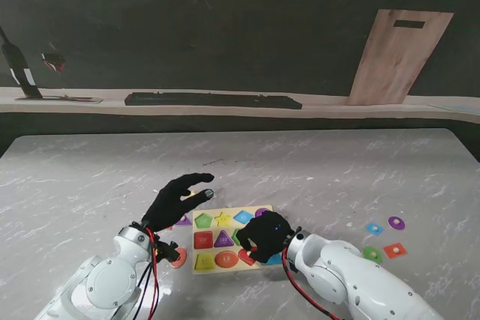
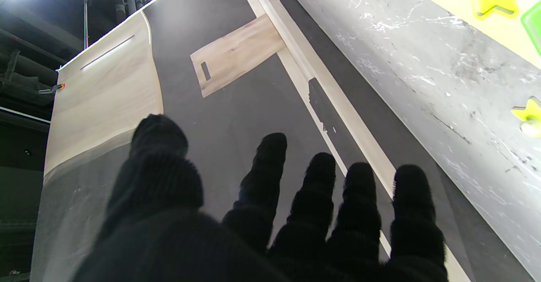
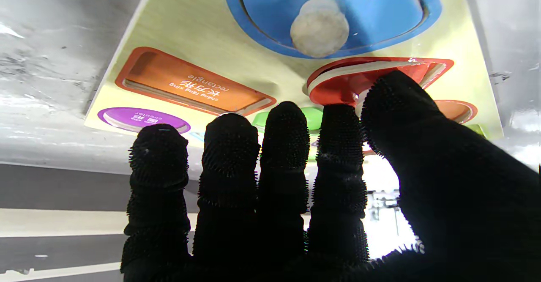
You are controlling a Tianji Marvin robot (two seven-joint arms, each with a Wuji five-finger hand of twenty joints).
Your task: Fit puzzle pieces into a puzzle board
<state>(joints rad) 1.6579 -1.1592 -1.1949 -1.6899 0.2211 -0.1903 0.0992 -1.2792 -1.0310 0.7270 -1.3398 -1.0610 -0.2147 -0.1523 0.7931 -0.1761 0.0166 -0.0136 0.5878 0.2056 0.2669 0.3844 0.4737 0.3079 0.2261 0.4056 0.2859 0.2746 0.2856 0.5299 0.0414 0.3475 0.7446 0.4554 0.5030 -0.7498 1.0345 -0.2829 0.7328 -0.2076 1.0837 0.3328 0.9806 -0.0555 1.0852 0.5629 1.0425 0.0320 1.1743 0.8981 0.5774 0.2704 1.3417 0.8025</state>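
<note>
The stand view shows a grey marbled table (image 1: 315, 162) with a dark wall behind it, a ledge carrying a long black bar (image 1: 213, 100), and a wooden cutting board (image 1: 399, 56) leaning upright at the right. The pale yellow puzzle board (image 1: 225, 249) lies near me, between the two arms. The left hand (image 1: 178, 198) hovers over the board's left far corner, fingers spread and holding nothing. The right hand (image 1: 264, 236) covers the board's right side, hiding those recesses. In the right wrist view its thumb and forefinger pinch the knob of a red piece (image 3: 372, 79) that sits tilted, half out of its recess, beside a seated blue piece (image 3: 334, 11). An orange recess (image 3: 192, 88) reads "rectangle" under Chinese characters; the print in a purple one is too small to read. Four loose pieces (image 1: 384, 239) lie well apart on the right, and an orange disc (image 1: 178, 258) sits just left of the board.
</note>
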